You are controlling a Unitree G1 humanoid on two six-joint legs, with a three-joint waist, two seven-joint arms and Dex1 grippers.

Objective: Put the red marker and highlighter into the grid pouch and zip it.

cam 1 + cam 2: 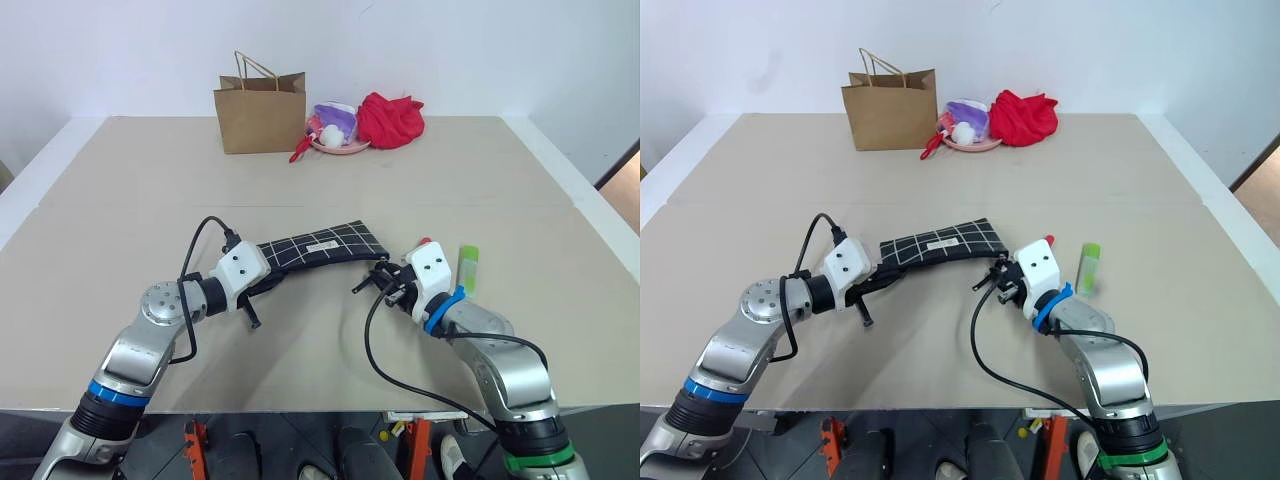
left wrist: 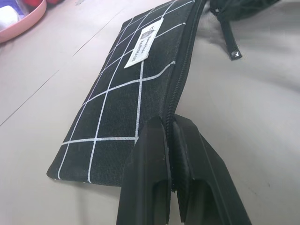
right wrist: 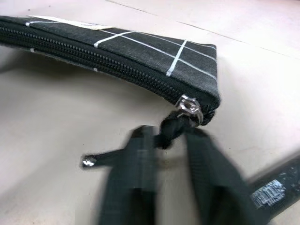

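Lying near the middle of the table (image 1: 120, 190), the grid pouch (image 1: 318, 243) has its zipper closed along its length. The left gripper (image 2: 169, 140) is clamped on the pouch's left end; the right gripper (image 3: 171, 140) is closing at the zipper pull (image 3: 188, 107), and whether it grips it I cannot tell. The highlighter (image 1: 467, 266) lies outside, towards the table's right edge, so I judge the pouch must be opened next. The right wrist view shows the pull; the head views show the highlighter.
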